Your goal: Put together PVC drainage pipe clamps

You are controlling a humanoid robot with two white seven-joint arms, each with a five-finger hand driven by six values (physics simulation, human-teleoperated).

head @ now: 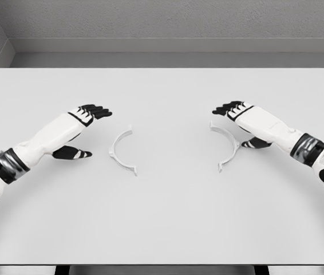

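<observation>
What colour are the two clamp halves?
White, both clamp halves, against the pale table; head view.

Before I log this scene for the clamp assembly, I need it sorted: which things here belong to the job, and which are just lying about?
Belongs to the job:
- left clamp half, lying on the table
- right clamp half, lying on the table
- left hand, open, holding nothing
- right hand, open, holding nothing

Just there:
- table, the work surface only
- no loose extras visible
</observation>
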